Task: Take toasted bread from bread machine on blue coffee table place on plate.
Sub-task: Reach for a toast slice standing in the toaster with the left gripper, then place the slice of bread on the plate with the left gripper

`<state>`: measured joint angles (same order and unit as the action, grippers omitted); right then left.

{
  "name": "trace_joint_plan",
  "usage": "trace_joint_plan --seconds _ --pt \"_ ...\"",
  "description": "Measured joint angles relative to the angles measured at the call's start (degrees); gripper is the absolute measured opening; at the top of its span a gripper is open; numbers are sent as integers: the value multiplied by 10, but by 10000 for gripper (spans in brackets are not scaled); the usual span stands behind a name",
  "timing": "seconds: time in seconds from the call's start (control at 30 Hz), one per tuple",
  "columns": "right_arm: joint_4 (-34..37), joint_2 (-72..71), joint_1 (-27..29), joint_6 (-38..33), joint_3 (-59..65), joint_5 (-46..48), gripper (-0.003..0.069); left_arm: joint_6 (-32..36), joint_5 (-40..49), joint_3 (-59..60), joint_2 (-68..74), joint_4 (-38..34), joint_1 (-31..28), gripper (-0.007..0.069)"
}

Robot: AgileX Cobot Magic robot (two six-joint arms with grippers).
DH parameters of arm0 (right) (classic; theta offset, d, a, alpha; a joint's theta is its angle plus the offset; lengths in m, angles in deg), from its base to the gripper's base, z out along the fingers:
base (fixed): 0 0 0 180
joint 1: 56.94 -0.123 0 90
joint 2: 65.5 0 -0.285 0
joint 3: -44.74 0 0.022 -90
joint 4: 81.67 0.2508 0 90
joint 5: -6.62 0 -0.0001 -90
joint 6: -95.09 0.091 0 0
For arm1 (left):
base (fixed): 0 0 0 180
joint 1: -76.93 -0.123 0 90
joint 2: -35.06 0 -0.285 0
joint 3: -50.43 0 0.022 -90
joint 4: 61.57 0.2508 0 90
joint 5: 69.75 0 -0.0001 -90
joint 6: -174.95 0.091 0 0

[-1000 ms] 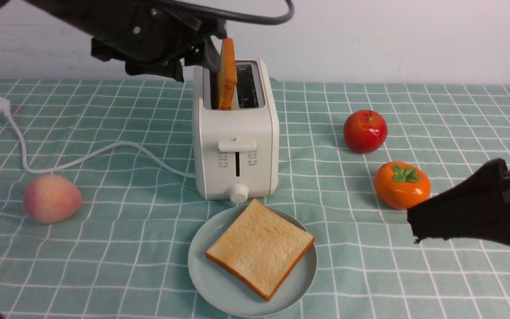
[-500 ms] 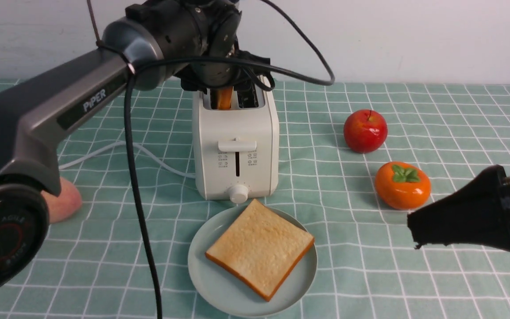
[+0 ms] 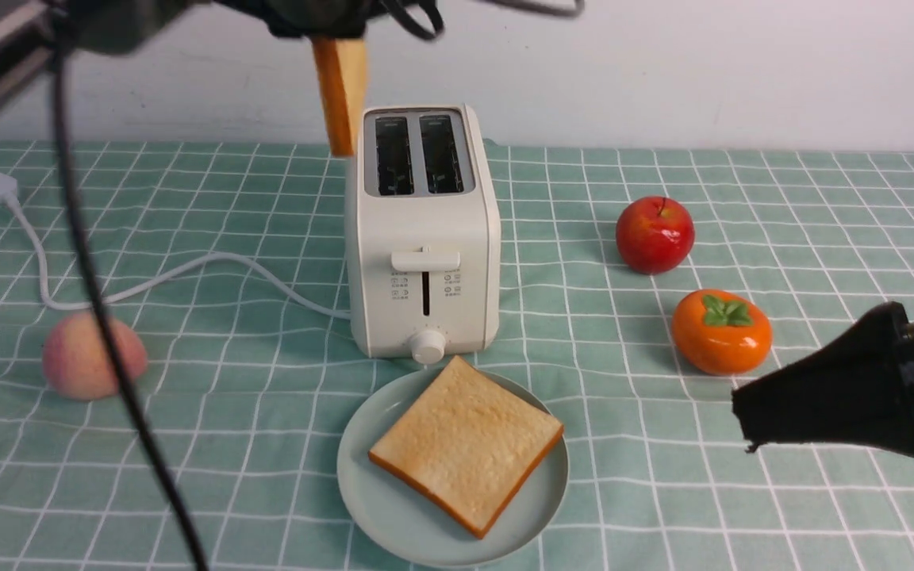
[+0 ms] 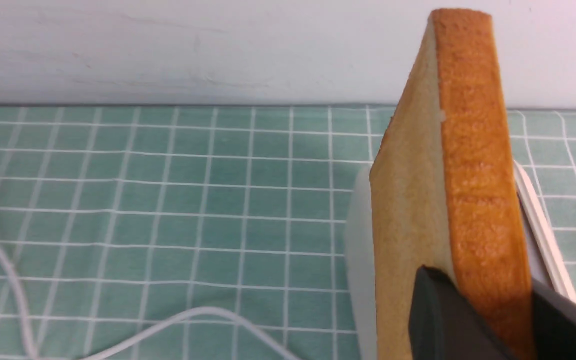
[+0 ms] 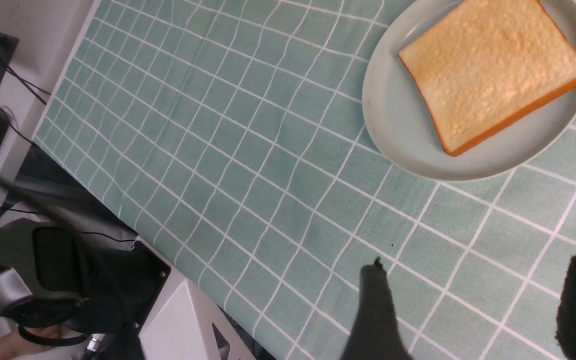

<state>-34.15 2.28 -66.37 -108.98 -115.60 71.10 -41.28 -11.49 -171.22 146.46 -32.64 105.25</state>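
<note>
My left gripper [image 3: 338, 36] is shut on one slice of toasted bread [image 3: 340, 91] and holds it upright in the air, above and just left of the bread machine [image 3: 423, 270]. In the left wrist view the slice [image 4: 460, 190] is clamped between the two black fingers [image 4: 438, 320]. Both toaster slots look dark and empty. The second slice [image 3: 466, 444] lies flat on the plate [image 3: 366, 484] in front of the toaster, and shows in the right wrist view [image 5: 490, 70]. My right gripper [image 3: 746, 412] is open and empty, up in the air at the right of the plate.
On the blue coffee table [image 3: 251, 444], a red apple [image 3: 654, 235] and an orange persimmon [image 3: 720, 331] lie right of the toaster. A peach [image 3: 84, 354] lies at the left. The white cord [image 3: 147, 281] runs left to its plug [image 3: 1, 187]. A black cable [image 3: 116, 349] hangs across the left foreground.
My left gripper closed on the slice standing in the toaster's left slot and lifted it out, up and to the left. The right arm has barely moved.
</note>
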Motion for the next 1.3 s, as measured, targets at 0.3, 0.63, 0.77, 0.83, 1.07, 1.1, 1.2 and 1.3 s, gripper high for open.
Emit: trace_joint_plan --seconds 0.3,0.63,0.77,0.83,1.07,1.1,1.2,1.3 --pt "-2 0 0 -4 0 -5 466 141 132 154 -180 -125 -1 101" --pt "-3 0 0 -4 0 -24 465 401 -159 497 -202 -629 1 101" --pt "-3 0 0 -4 0 -24 465 453 -260 556 -154 -740 2 101" --pt "-3 0 0 -4 0 -20 465 480 -301 573 -108 -799 2 101" --pt "-4 0 0 -4 0 5 465 500 -334 577 -29 -844 1 101" --pt "-4 0 0 -4 0 5 465 500 -333 577 -29 -844 1 101" --pt "-4 0 0 -4 0 13 465 500 -339 577 -32 -844 1 142" --pt "-4 0 0 -4 0 13 465 501 -341 577 -46 -834 1 244"
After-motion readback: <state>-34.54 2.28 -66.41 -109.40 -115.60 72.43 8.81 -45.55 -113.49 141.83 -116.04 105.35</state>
